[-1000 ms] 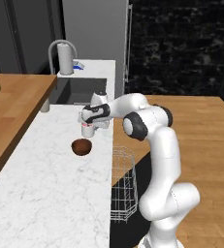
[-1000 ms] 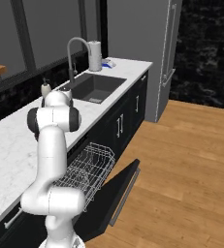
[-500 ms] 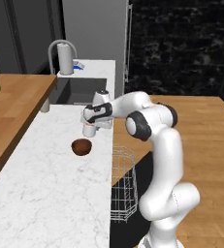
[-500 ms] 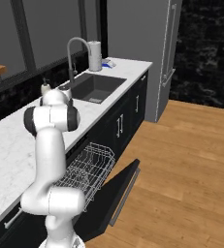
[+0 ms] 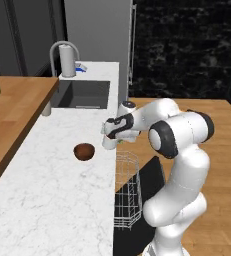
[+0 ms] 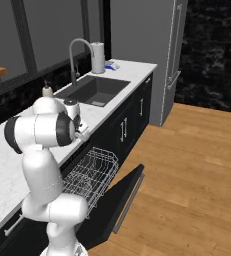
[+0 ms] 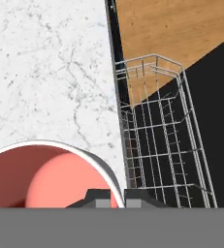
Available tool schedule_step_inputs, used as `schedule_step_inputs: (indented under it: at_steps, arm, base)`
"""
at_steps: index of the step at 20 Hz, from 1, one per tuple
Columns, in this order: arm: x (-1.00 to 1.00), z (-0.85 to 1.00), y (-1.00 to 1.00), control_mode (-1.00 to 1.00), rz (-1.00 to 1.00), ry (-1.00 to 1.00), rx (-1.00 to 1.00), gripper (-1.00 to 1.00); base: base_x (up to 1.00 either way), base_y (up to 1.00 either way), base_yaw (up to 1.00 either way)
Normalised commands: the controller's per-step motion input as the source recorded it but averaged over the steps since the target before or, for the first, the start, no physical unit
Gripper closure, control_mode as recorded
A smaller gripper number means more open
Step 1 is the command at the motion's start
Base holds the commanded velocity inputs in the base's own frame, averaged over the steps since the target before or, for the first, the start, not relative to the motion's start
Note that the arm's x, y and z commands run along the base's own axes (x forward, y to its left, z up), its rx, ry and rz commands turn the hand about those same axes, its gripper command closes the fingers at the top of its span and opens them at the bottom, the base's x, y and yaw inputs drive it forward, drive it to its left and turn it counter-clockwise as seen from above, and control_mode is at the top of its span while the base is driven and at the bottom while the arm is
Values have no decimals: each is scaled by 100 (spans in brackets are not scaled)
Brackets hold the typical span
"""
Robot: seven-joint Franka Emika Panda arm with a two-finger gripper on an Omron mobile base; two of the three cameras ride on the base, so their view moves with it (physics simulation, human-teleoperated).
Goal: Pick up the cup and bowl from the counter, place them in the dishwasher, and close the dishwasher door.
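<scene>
Cup [image 7: 45,177] — rim pinched in the closed gripper [image 7: 114,196], raised beside the counter [image 5: 52,200] edge, not yet above the pulled-out rack [image 7: 162,140]; bowl [image 5: 84,151] on counter; next — lower into rack.

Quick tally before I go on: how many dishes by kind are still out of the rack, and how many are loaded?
Cups: 1, the cup, pinched at its rim by the gripper near the counter edge.
Bowls: 1, the bowl, on the counter.
Loaded in the wire rack: 0.
Total dishes: 2, both out.
</scene>
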Motion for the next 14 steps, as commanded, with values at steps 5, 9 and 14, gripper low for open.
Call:
schedule_step_inputs:
  at_steps: [5, 9, 14]
  arm:
    - [-79, 27, -92, -100, 0, 0, 14, 100]
    - [-32, -9, -78, -100, 0, 9, 6, 100]
    - [0, -26, -45, -100, 0, 15, 0, 100]
  base:
    - [0, 0, 0]
    - [0, 0, 0]
    - [0, 0, 0]
